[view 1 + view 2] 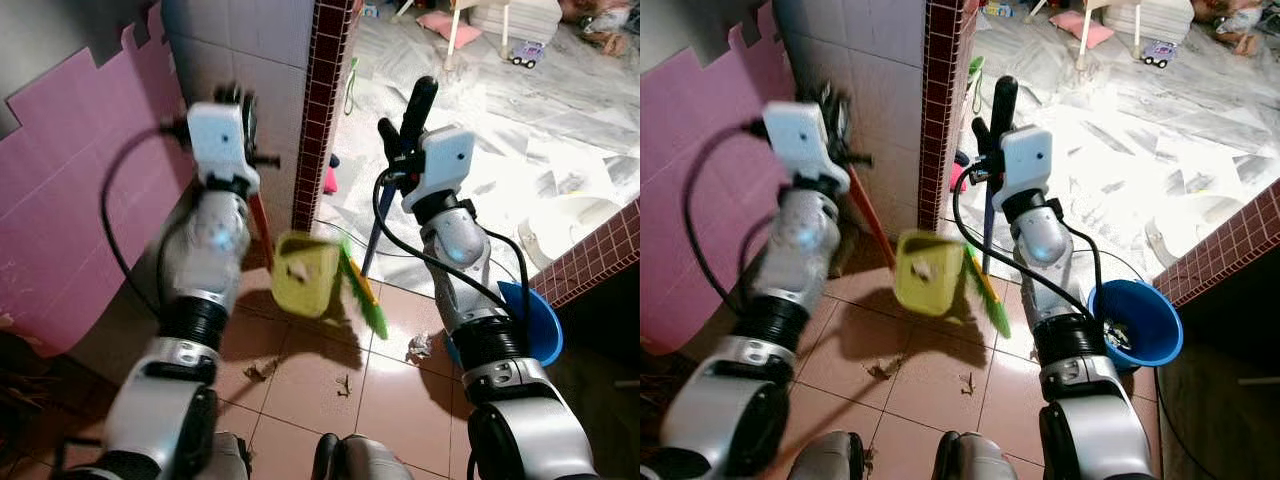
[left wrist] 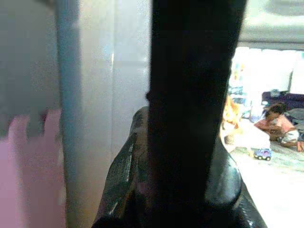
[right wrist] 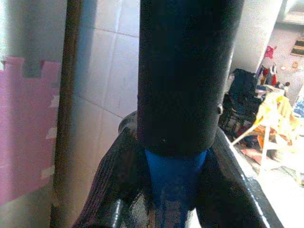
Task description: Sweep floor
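My left gripper (image 1: 236, 108) is raised by the tiled pillar, shut on the dark top of a dustpan handle (image 2: 190, 109). Its red shaft runs down to the yellow-green dustpan (image 1: 303, 272), which hangs tilted above the floor with a scrap of paper in it. My right gripper (image 1: 404, 142) is shut on the broom's shaft just below the black grip (image 3: 183, 71). The blue broom shaft (image 1: 377, 228) slants down to green bristles (image 1: 366, 302) beside the dustpan. A crumpled paper (image 1: 420, 347) and dry leaf bits (image 1: 262, 369) lie on the brown tiles.
A blue bucket (image 1: 1137, 325) with rubbish stands on the floor at my right, by a low maroon-tiled wall (image 1: 600, 250). Pink foam mat (image 1: 70, 200) covers the wall on the left. The maroon-edged pillar (image 1: 322, 100) stands ahead. A toy car (image 1: 527, 52) and a seated person (image 2: 278, 126) are beyond.
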Tool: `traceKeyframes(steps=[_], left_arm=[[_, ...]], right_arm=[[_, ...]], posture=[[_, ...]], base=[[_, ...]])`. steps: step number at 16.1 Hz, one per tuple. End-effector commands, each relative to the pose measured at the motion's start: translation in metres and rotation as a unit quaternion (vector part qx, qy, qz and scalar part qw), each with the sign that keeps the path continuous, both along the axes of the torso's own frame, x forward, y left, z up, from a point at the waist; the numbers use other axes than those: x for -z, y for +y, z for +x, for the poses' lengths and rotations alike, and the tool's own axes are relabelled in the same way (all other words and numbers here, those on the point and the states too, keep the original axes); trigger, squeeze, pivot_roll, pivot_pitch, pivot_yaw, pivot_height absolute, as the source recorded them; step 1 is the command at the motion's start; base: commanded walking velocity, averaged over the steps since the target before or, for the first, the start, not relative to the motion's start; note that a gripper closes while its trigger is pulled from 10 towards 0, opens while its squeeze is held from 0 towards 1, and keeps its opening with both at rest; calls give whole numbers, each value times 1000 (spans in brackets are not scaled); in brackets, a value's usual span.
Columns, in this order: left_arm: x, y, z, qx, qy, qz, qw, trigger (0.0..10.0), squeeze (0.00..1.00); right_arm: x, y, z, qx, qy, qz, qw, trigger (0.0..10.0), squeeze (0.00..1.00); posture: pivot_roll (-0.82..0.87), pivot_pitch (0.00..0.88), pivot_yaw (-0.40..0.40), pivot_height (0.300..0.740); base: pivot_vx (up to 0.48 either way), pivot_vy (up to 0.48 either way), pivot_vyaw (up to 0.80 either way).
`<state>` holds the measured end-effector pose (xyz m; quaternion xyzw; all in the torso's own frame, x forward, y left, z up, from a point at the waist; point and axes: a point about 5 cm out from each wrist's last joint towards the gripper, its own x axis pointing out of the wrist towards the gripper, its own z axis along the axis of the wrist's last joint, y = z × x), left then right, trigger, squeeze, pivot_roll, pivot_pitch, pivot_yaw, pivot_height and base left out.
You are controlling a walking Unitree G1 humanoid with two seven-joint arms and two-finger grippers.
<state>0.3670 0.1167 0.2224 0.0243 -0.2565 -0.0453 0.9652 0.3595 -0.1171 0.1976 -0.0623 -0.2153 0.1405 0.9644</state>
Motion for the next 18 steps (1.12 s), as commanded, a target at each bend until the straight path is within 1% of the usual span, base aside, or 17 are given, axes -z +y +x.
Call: traceKeyframes(steps=[1,3,4,5,6,7,8,11,13,18], left_arm=[[-20,4,-1,0,-38,31,999,10000,0],[-14,15,-3,-10,-31,62,998,10000,0],[-7,24,-6,-16,-24,90,996,10000,0],[-2,31,-8,-22,-14,94,995,10000,0],[0,32,-9,-24,-11,100,995,10000,0],[10,37,-13,-27,4,123,992,10000,0],[18,39,-15,-27,12,138,990,10000,0],[41,35,-21,-16,37,165,985,10000,0],[54,32,-23,-11,55,170,984,10000,0],[95,17,-30,3,109,183,977,10000,0]], right_arm=[[-10,-3,1,11,-29,-11,999,10000,0],[-5,-4,0,16,-28,-15,999,10000,0],[-1,-6,-1,19,-24,-19,999,10000,0],[1,-6,-2,20,-23,-22,999,10000,0],[1,-7,-2,20,-23,-23,999,10000,0],[4,-8,-2,22,-22,-26,999,10000,0],[5,-10,-3,23,-21,-27,999,10000,0],[6,-11,-5,23,-20,-29,999,10000,0],[8,-12,-6,21,-20,-30,999,10000,0],[7,-11,-9,16,-21,-28,999,10000,0]], posture=[[4,38,-95,740],[7,41,-93,740],[8,45,-95,740],[9,49,-96,740],[10,52,-98,740],[9,57,-101,740],[6,61,-103,740],[-6,67,-107,740],[-16,69,-110,740],[-38,72,-117,740]], base=[[0,0,0],[0,0,0],[0,0,0],[0,0,0],[0,0,0],[0,0,0],[0,0,0],[0,0,0],[0,0,0],[0,0,0]])
